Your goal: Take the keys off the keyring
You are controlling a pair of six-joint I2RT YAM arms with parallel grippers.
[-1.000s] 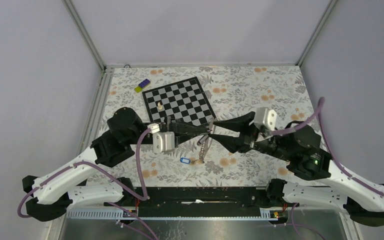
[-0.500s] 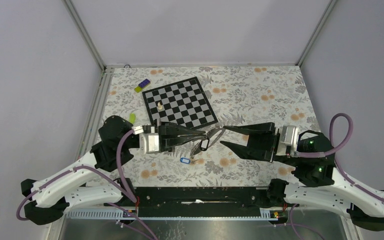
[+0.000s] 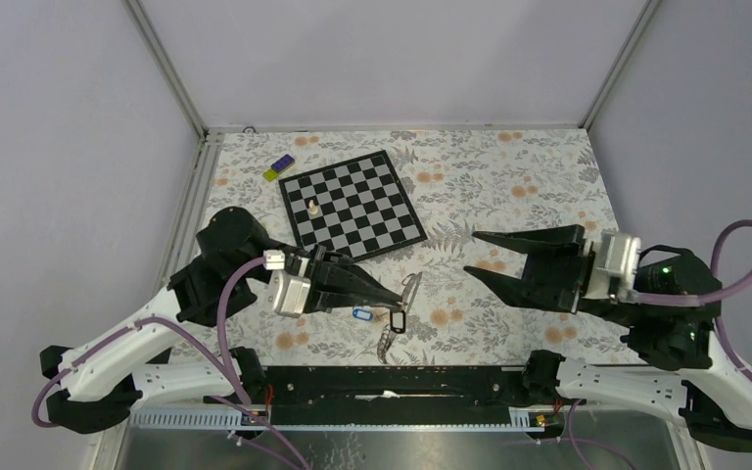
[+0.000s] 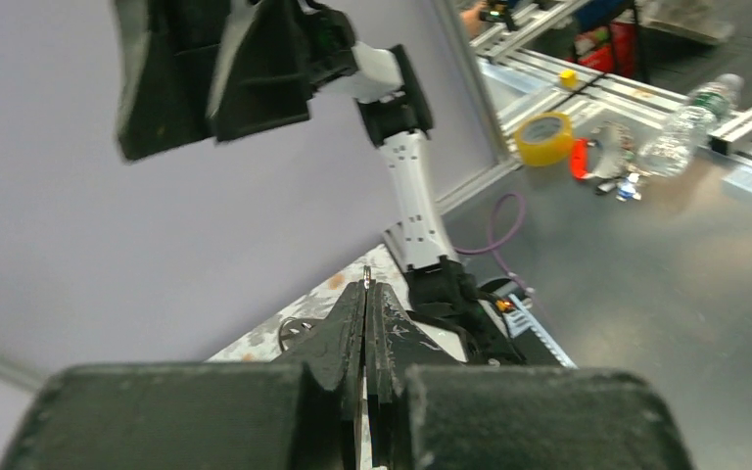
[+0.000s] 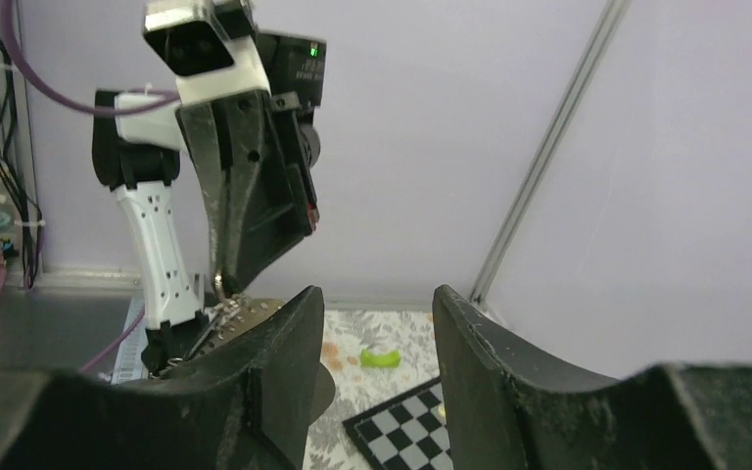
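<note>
My left gripper (image 3: 397, 305) is shut on the thin wire keyring (image 4: 367, 277), which pokes out at its tips in the left wrist view. The keys (image 3: 409, 290) hang from the tips as a small bunch, with a dark-headed one (image 3: 397, 321) below, above the flowered table. A blue tag (image 3: 359, 314) lies on the table beside the left fingers; whether it is joined to the bunch I cannot tell. My right gripper (image 3: 470, 253) stands open and empty, well to the right of the bunch. In the right wrist view the keys (image 5: 217, 315) dangle under the left gripper (image 5: 220, 279).
A chessboard (image 3: 352, 201) with a white chess piece (image 3: 311, 208) lies behind the left gripper. A purple and yellow block (image 3: 277, 168) sits at the back left. A small green object (image 5: 380, 358) lies near the board. A black rail (image 3: 392, 377) runs along the near edge.
My right gripper has pulled back to the right, away from the bunch, and its jaws have spread wider. My left gripper has carried the bunch down toward the near edge.
</note>
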